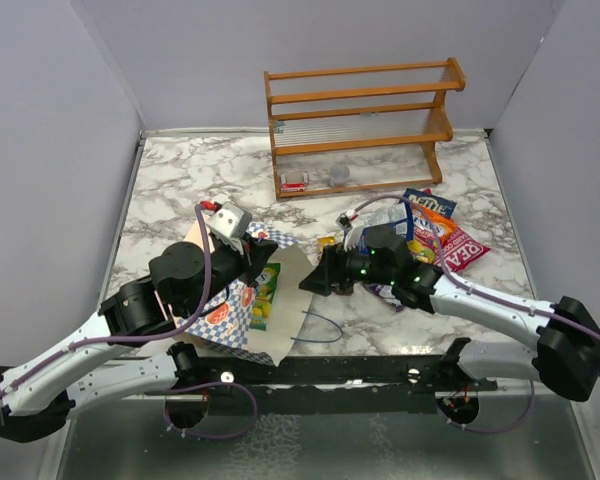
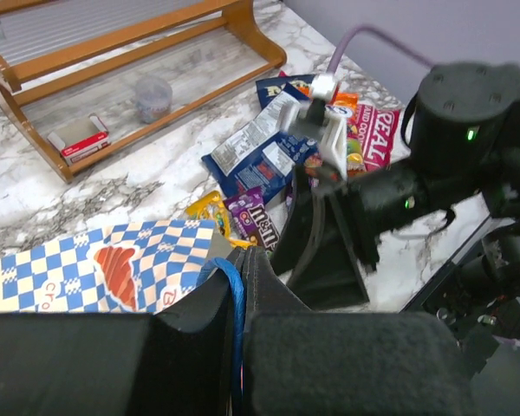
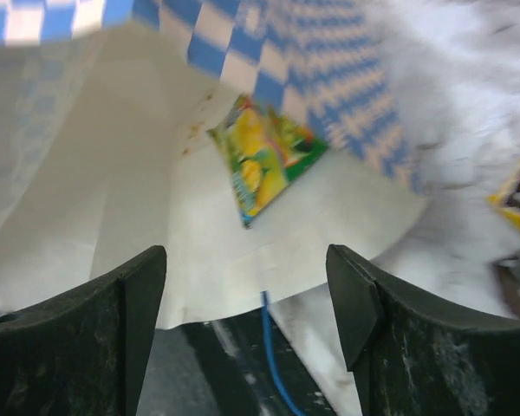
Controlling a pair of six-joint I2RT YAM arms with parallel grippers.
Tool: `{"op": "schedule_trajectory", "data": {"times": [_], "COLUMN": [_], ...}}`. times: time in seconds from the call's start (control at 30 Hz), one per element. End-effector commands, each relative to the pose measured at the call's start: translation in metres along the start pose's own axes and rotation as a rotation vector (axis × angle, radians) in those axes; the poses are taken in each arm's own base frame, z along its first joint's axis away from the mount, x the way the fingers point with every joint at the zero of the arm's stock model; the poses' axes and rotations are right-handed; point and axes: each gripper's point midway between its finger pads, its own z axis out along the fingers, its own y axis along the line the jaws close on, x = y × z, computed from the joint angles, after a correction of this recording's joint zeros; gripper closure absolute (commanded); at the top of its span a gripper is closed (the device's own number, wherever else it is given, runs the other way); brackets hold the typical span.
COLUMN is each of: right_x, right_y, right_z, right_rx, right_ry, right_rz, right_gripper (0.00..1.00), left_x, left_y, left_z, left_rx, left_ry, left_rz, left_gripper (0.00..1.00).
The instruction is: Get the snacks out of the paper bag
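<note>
The paper bag (image 1: 242, 318) lies on its side with its mouth facing right. My left gripper (image 1: 263, 252) is shut on its thin blue cord handle (image 2: 234, 290) at the upper rim and holds the mouth up. My right gripper (image 1: 313, 280) is open and empty at the bag's mouth. In the right wrist view its fingers (image 3: 134, 316) frame the cream inside of the bag (image 3: 113, 182), where a green-yellow packet (image 3: 264, 160) lies. Outside the bag, right of my grippers, lie a purple packet (image 2: 256, 217), a dark blue packet (image 2: 251, 160) and the big red packet (image 1: 460, 245).
An orange-brown wooden rack (image 1: 360, 120) stands at the back with a small clear cup (image 1: 338, 175) and a small red-and-white box (image 1: 295, 185) on its lowest shelf. A yellow packet (image 2: 208, 208) lies beside the purple one. The bag's second blue cord (image 3: 273, 368) trails towards the table's near edge.
</note>
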Motion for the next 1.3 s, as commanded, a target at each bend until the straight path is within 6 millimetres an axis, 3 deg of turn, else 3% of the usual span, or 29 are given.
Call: {"op": "schedule_trajectory", "data": {"times": [0.0,0.13,0.33,0.6,0.77,1.07,1.27], "right_x": [0.026,0.047,0.069,0.094,0.099,0.090,0.086], "right_y": [0.052,0.046,0.019,-0.008,-0.019,-0.006,0.007], "right_z": [0.018,0.041,0.075,0.100,0.104,0.128,0.144], "right_rx": [-0.175,-0.136,0.040,0.157,0.207,0.159,0.122], "right_ry": [0.029,0.039,0.053,0.071,0.048,0.015,0.021], "right_rz": [0.166,0.291,0.374,0.471,0.526,0.566,0.548], "right_gripper": [0.26,0.26,0.28,0.37,0.38,0.45,0.58], "left_x": [-0.042,-0.053,-0.056,-0.059,-0.061,-0.063,-0.062], "left_y": [-0.011,-0.016,-0.027,-0.032,-0.033,-0.036,-0.035], "left_z": [0.003,0.010,0.020,0.021,0.017,0.016,0.015], "left_rx": [0.033,0.042,0.080,0.107,0.114,0.130,0.132], "left_ry": [-0.127,-0.156,-0.149,-0.165,-0.173,-0.176,-0.174], "left_rz": [-0.007,0.019,0.040,0.037,0.026,0.017,0.012], "left_gripper": [1.00,1.00,1.00,1.00,1.00,1.00,1.00]}}
